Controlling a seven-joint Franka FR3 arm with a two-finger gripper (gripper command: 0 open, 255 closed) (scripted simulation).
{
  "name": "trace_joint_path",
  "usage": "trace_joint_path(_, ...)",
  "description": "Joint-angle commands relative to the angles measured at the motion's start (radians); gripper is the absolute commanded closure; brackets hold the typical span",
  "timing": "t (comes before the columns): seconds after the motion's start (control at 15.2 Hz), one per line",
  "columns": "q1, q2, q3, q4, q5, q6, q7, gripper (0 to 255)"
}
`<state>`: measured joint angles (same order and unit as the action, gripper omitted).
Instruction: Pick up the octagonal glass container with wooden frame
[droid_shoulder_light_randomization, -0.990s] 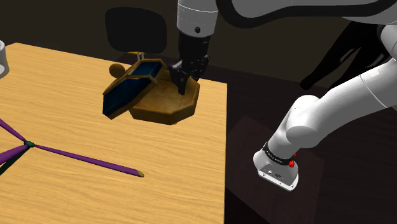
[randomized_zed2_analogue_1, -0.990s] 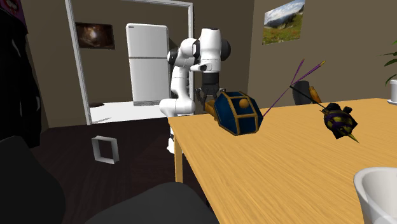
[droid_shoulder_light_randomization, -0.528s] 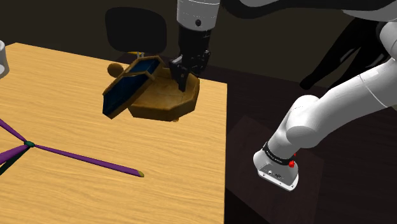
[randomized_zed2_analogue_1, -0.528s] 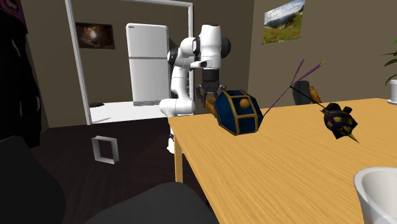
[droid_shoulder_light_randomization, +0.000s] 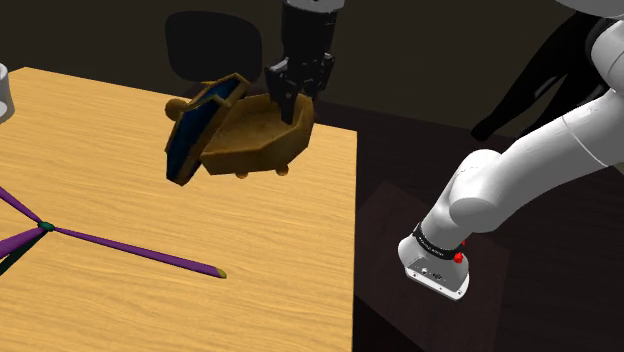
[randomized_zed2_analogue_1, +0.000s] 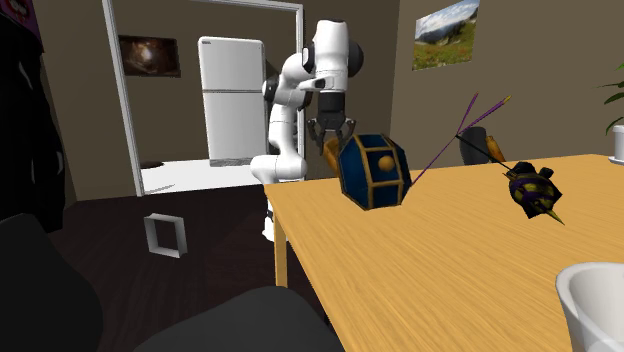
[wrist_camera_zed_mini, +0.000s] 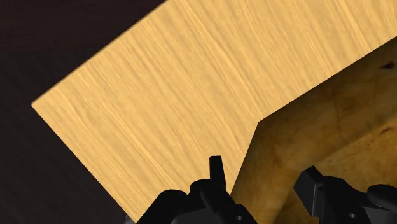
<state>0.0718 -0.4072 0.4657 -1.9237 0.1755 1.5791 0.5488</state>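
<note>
Past the purple rods (droid_shoulder_light_randomization: 130, 247) on the table (droid_shoulder_light_randomization: 300, 250), the octagonal container (droid_shoulder_light_randomization: 262, 140) hangs tilted above the far corner, its blue-paned lid (droid_shoulder_light_randomization: 200, 130) hanging open. The black gripper (droid_shoulder_light_randomization: 288, 108) clamps 1 side wall between its 2 fingers, an off-centre hold that likely explains the tilt.

Tall white robot arm with dark joints (droid_shoulder_light_randomization: 530, 160) bent over from its stand, all-black two-finger gripper (droid_shoulder_light_randomization: 288, 100) pointing straight down.
From where I stand the forearm drops almost vertically (the elbow sits high above it), and the fingers (wrist_camera_zed_mini: 216, 170) pinch one wall of the octagonal brown wooden container with dark blue panels (droid_shoulder_light_randomization: 255, 140), one finger inside, one outside.
</note>
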Motion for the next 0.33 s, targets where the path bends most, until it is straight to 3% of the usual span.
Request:
trace_joint_path(0.0, -0.002, 0.007, -0.002, 0.036, -0.003, -0.027, 0.002, 255)
trace_joint_path(0.26, -0.005, 0.017, -0.003, 0.074, -0.008, -0.056, 0.005, 255)
